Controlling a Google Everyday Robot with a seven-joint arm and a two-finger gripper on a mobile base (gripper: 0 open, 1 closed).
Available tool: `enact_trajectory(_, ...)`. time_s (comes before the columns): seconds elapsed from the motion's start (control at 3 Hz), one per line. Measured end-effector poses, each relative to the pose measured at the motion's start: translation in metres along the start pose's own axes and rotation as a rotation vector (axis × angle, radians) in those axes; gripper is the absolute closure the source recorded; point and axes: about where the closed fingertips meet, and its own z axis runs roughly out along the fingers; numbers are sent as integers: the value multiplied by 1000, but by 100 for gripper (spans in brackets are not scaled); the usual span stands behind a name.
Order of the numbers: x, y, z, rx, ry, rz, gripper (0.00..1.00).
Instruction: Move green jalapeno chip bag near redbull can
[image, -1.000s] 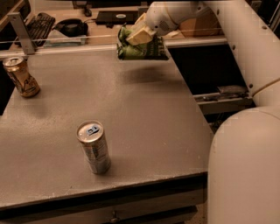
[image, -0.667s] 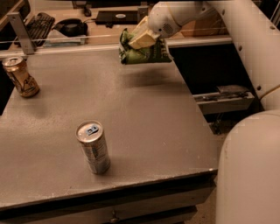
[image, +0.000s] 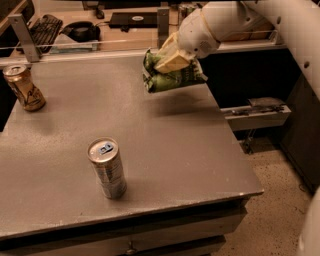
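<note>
The green jalapeno chip bag (image: 172, 76) hangs in the air above the far right part of the grey table (image: 165, 150), crumpled in my grip. My gripper (image: 169, 59) is shut on the bag's top, with the white arm reaching in from the upper right. The redbull can (image: 107, 167), slim and silver-grey with a blue pull tab, stands upright near the table's front, well to the left of and nearer than the bag.
A wider gold-brown can (image: 23, 87) stands at the table's far left edge. Behind the table runs a rail with a keyboard (image: 42, 26) and dark devices beyond it. The table's right edge drops to a speckled floor (image: 272, 220).
The gripper has carried the chip bag toward the near side and slightly lower, over the table. Both cans have stayed put.
</note>
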Motion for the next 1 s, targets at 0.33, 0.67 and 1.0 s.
enact_trajectory(0.33, 4, 30, 1, -47, -2, -23, 100)
enact_trajectory(0.67, 6, 59, 3, -98, -5, -41, 100)
enact_trajectory(1.0, 7, 88, 6, -149, -5, -53, 100)
